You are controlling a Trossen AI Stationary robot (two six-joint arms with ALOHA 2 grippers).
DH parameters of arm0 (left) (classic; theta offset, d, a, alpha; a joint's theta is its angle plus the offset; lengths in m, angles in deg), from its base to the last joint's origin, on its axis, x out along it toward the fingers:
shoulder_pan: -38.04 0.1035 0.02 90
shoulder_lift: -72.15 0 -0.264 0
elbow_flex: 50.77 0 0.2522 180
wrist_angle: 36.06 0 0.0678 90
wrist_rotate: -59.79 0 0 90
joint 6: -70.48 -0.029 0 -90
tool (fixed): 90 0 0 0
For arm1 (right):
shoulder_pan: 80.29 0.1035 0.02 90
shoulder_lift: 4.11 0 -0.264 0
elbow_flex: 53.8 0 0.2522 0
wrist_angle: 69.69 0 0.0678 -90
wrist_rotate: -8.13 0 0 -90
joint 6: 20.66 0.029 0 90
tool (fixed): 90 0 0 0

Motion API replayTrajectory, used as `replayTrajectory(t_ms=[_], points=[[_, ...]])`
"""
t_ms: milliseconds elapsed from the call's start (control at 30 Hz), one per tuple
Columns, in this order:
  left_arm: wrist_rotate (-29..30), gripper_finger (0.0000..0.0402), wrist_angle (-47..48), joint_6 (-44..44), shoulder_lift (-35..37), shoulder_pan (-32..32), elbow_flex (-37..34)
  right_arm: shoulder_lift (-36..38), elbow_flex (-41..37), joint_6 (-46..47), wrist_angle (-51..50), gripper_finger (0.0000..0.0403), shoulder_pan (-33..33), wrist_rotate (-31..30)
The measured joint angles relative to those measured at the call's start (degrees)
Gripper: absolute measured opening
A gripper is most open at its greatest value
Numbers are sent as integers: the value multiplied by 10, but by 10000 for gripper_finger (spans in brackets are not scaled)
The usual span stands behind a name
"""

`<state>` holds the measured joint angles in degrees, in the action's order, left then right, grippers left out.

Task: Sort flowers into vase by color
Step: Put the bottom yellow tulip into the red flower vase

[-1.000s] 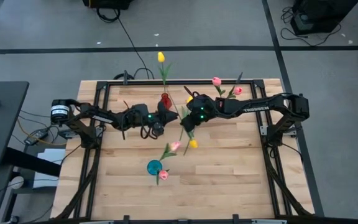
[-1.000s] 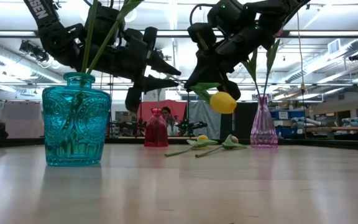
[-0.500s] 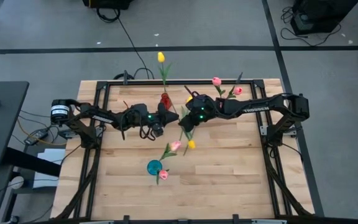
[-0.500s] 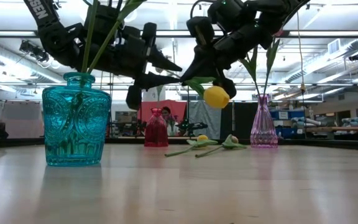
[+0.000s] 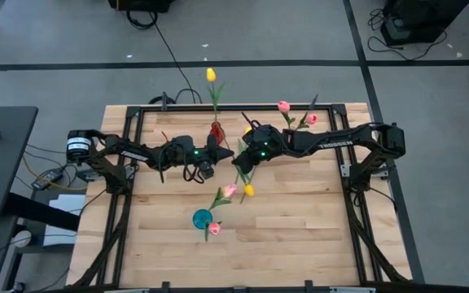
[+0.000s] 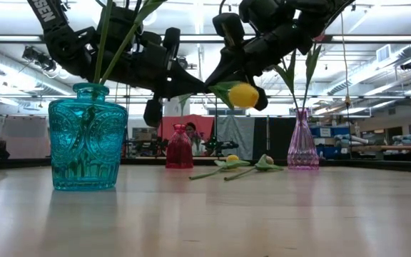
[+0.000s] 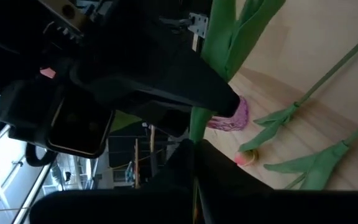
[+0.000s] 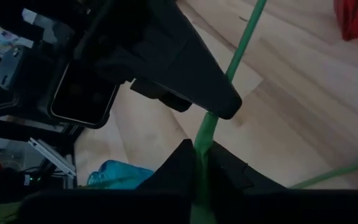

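Hanging in mid-air over the middle of the worktop (image 5: 300, 228), the yellow tulip (image 6: 243, 95) sits between the two arms, head down toward the near edge and stem running up into the claws. In the right wrist view we see the right claw (image 8: 197, 155) closed on the green stem (image 8: 215, 112), with the left arm's dark finger tip touching or just beside the same stem farther along. In the left wrist view the left claw (image 7: 194, 146) has its fingers pinched together with the stem passing between them, so we record both claws as gripping this one flower. From above, the left claw (image 5: 218, 156) and right claw (image 5: 238, 160) meet tip to tip at centre.

The teal vase (image 5: 203, 217) stands near the front, holding two pink tulips (image 5: 230, 190). The red vase (image 5: 216, 130) stands toward the far side, holding one yellow tulip (image 5: 211, 75). The pink vase (image 6: 302, 146) stands at the far right with two pink flowers (image 5: 283, 106). Two loose tulips (image 6: 245, 165) lie flat on the worktop between the red and pink vases.
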<state>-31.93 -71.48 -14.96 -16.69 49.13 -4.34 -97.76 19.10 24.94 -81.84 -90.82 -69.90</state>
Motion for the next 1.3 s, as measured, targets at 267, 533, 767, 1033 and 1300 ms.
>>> replayTrajectory(t_ms=[267, 533, 767, 1033, 1300], points=[[-17, 6, 16, 27, 0, 0, 0, 5, 0, -22, 1, 109, -1, 9], [-37, 5, 20, 79, 0, 2, 0, 96, 0, -63, -5, 157, -3, -7], [-44, 4, -34, 185, 0, 29, 0, 207, 0, -115, -47, 158, 70, -170], [-95, 4, -167, 358, 0, 67, 0, 260, 0, -160, -59, 158, 190, -284], [-121, 4, -255, 623, 30, 111, 0, 254, -12, -172, -124, 158, 269, -392]])
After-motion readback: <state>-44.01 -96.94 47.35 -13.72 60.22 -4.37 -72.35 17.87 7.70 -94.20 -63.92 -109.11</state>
